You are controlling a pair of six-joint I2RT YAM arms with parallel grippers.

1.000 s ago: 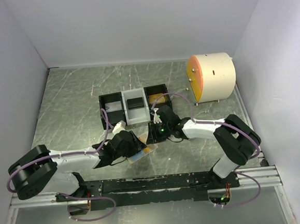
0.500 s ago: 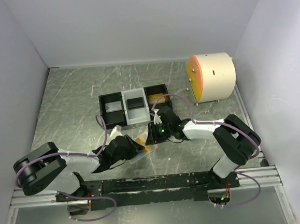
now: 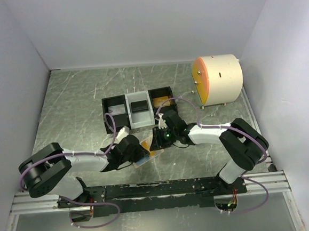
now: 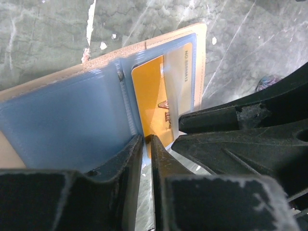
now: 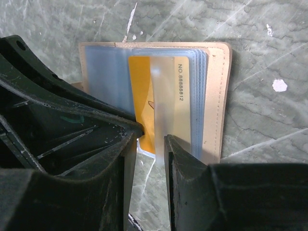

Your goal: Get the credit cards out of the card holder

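Nearest the arms' bases, the wallet [image 5: 219,96] lies open on the table [image 3: 74,111] with a gold card [image 4: 149,91] tucked in its blue pocket [image 4: 72,125]. The left gripper [image 4: 147,142] has its jaws drawn narrow at the card's lower corner, and the right gripper [image 5: 150,139] has its jaws narrow over a clear flap [image 5: 161,96]; I cannot tell whether either truly bites. If the left pinches pocket and card together, or the right's hold slips, a pull would likely drag the whole wallet rather than free the card, short of the tray [image 3: 113,100] beyond.
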